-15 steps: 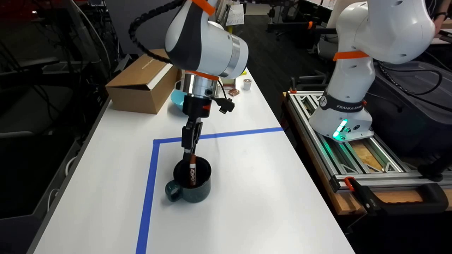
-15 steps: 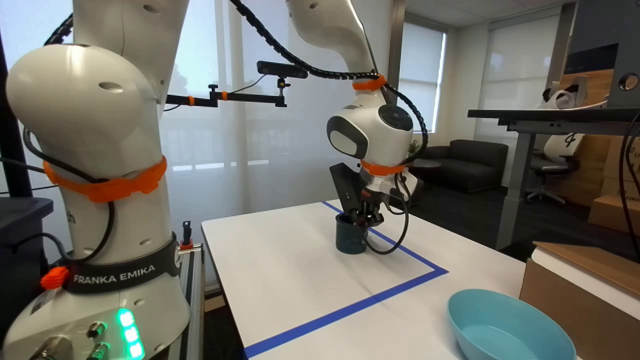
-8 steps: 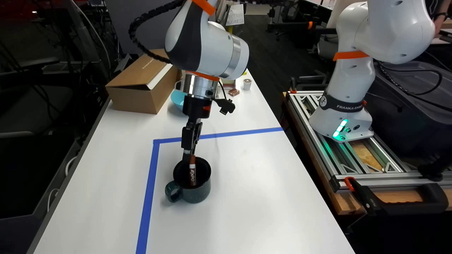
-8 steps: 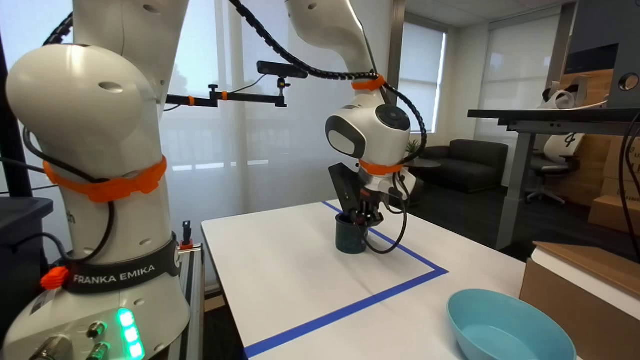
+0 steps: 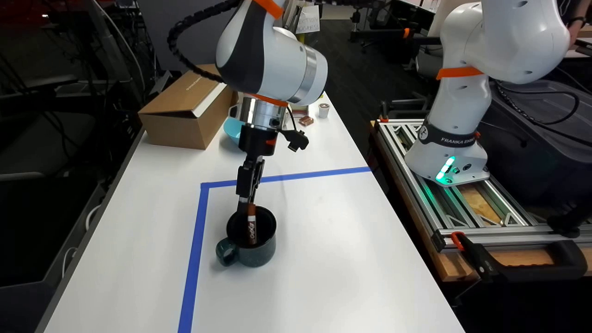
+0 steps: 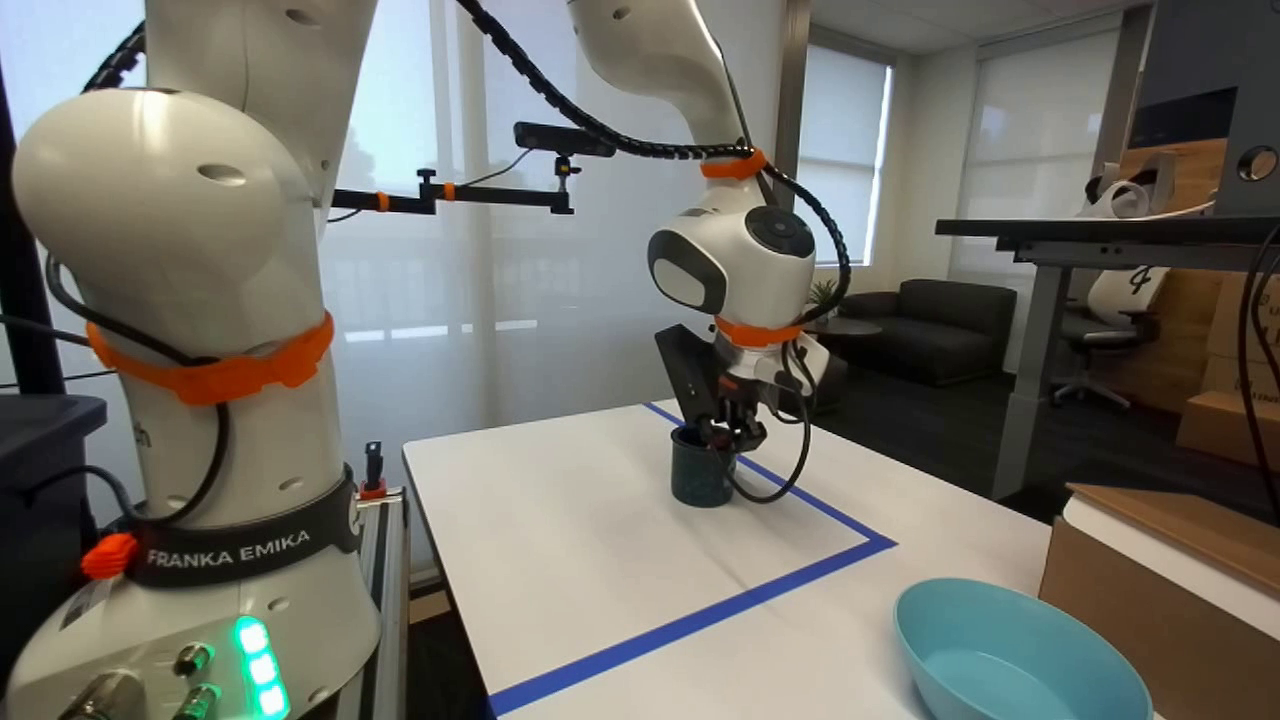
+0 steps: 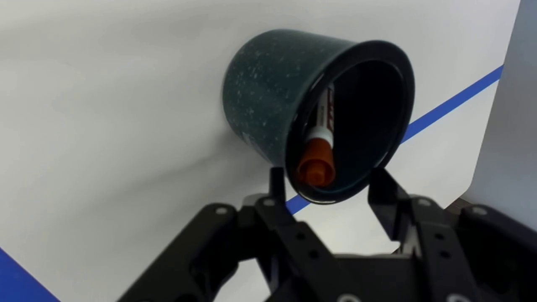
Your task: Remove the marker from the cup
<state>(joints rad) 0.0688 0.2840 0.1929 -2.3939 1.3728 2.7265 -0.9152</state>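
— Where's the marker (image 7: pixel 321 136)?

— Inside the cup (image 7: pixel 285 88), tilted, its cap (image 7: pixel 316 163) toward the jaws and apparently resting by the rim on their side.

— And the jaws?

— Part open, with nothing gripped. In the wrist view the cap shows between their tips, nearer one fingertip (image 7: pixel 277 180) than the other.

— How would you take it?

— Centre the cap first, so neither finger shoves it. Reach a touch further, keep both tips from pinching the rim, then squeeze the cap alone. Draw it out along its own lean, or the cup may drag across the bench (image 5: pixel 347 254).

— What can't you make out?

— The marker's far end, lost in the cup's dark. Whether the tips touch the rim, too. In an exterior view the arm (image 6: pixel 750 260) and jaws crowd the cup's mouth, so the marker hardly shows.
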